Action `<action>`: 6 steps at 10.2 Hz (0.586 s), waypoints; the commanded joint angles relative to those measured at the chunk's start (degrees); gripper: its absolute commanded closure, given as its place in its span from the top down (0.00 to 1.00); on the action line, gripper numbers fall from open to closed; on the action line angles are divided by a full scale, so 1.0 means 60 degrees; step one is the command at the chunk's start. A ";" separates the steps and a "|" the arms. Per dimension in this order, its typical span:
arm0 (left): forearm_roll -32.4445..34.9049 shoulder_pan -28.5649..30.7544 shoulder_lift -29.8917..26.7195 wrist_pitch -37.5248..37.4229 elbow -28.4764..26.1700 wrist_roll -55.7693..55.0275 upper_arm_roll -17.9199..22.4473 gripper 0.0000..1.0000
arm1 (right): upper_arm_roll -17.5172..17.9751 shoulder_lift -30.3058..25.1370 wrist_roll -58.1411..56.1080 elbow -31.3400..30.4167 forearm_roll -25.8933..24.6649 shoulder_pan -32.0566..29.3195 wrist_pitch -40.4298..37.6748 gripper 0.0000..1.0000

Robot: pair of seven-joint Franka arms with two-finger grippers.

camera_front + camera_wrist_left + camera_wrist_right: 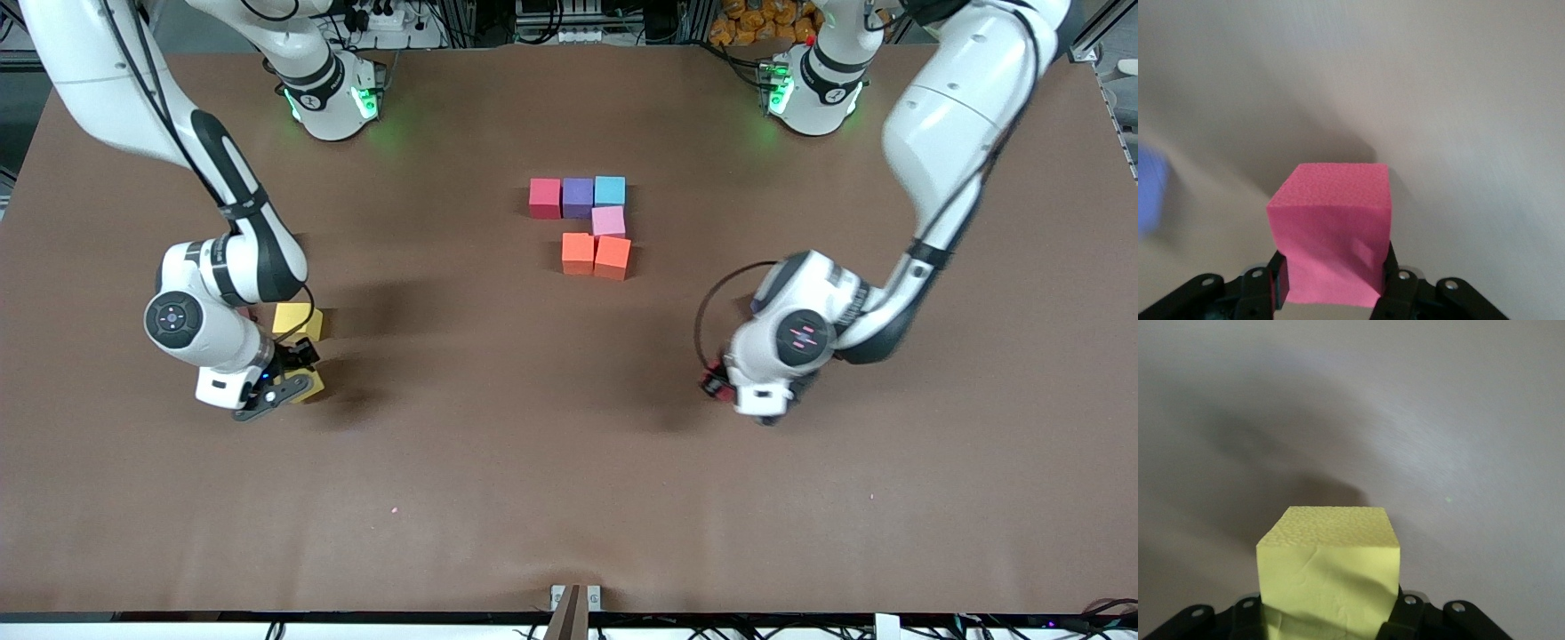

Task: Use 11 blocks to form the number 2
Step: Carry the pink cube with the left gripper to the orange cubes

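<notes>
Table: brown matte surface point(569, 462), flat and plain, wide across the room.

Number 2 so far: six foam-like blocks at the middle of the table, packed edge to edge. Top row is a red block point(545, 197), a purple block point(578, 197) and a light blue block point(610, 190). A pink block point(608, 221) sits just under the light blue one. Two orange blocks point(578, 252) point(613, 257) sit side by side, nearer the front camera, touching the pink one.

Left gripper: the left gripper point(1333, 293) is closed on a hot-pink block point(1331, 233), low over the table toward the left arm's end. Black fingers point(1395, 283) press both side faces. The cube has a grainy, pebbled top and crisp square edges.

Right gripper: the right gripper point(1330, 620) is clamped on a yellow block point(1329, 580), low over the table toward the right arm's end. Its front face shows fine creases, its top a rough foam grain.

Spare block: another yellow block point(298, 322) rests on the table just beside the right gripper, farther from the front camera than the held one.
</notes>
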 commanded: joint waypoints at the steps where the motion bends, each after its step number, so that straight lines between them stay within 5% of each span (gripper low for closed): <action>1: 0.0136 -0.0190 -0.0189 -0.0081 -0.0010 -0.2280 -0.0839 0.37 | 0.0433 -0.0347 -0.1564 0.0043 -0.0063 -0.0060 -0.0594 0.41; 6: 0.0238 -0.1039 -0.0306 0.0007 -0.0010 -0.7290 -0.2159 0.37 | 0.1472 -0.0493 -0.4070 0.0043 -0.0063 -0.0045 -0.0990 0.44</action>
